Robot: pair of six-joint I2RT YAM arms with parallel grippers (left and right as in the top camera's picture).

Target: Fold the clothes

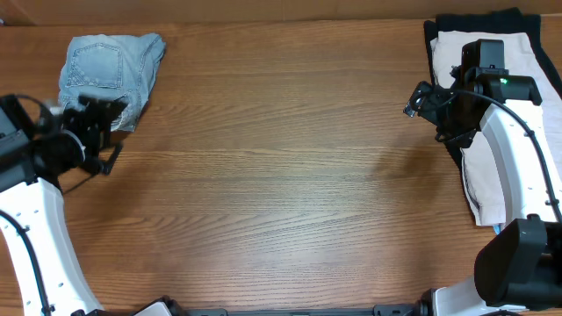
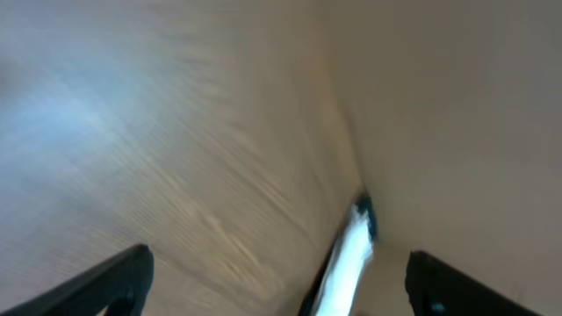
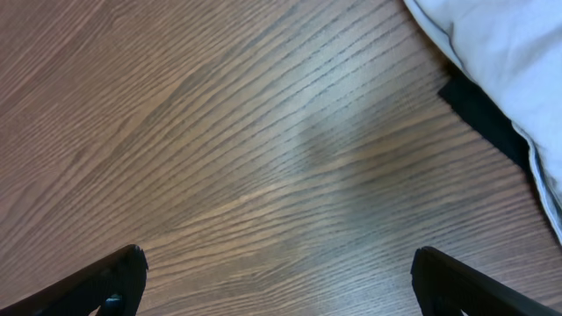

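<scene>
Denim shorts (image 1: 110, 75) lie folded at ten o'clock on the table (image 1: 281, 175) — parked out of the way, I'd say. Left gripper (image 1: 104, 118) beside them, jaws spread, empty; right gripper (image 3: 279, 285), spread too, hangs by the cream-white shorts (image 1: 448, 48) on a black garment (image 1: 432, 33) at two o'clock.

Faded light-blue denim shorts (image 1: 110, 70), cream-white shorts (image 1: 444, 48), black garment (image 3: 481, 112)

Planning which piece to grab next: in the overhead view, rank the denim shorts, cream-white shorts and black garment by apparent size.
1. cream-white shorts, partly behind the right arm.
2. denim shorts, folded.
3. black garment: only edges show under the cream pair, so its rank is unsure.
</scene>
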